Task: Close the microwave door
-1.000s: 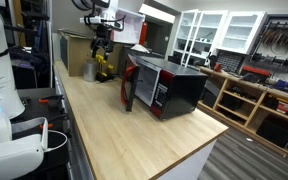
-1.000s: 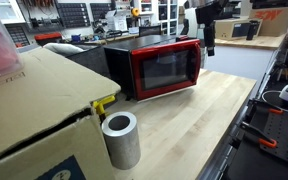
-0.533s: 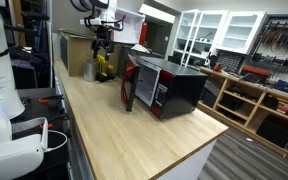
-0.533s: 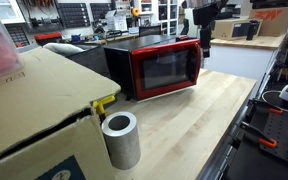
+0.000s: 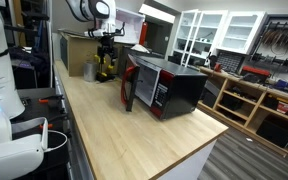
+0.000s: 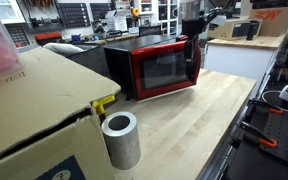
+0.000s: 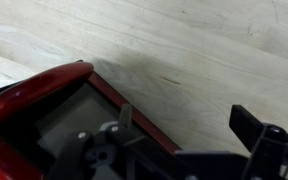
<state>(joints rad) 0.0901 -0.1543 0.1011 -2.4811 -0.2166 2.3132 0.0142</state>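
One step in hand, approach: gripper [image 6: 193, 46], fingers fully open, hovers with the ajar microwave door [image 6: 164, 68] just below it; next move likely requires a push toward the microwave [image 5: 182, 88].

In an exterior view the camera looks from high at one end down the long tabletop [image 5: 134, 130], with the microwave [image 5: 166, 88] at middle distance. In an exterior view it sits low beside a box [image 6: 34, 110], facing the microwave's front. Both exterior views share the microwave and tabletop. The wrist view looks steeply down, close on the microwave's corner.
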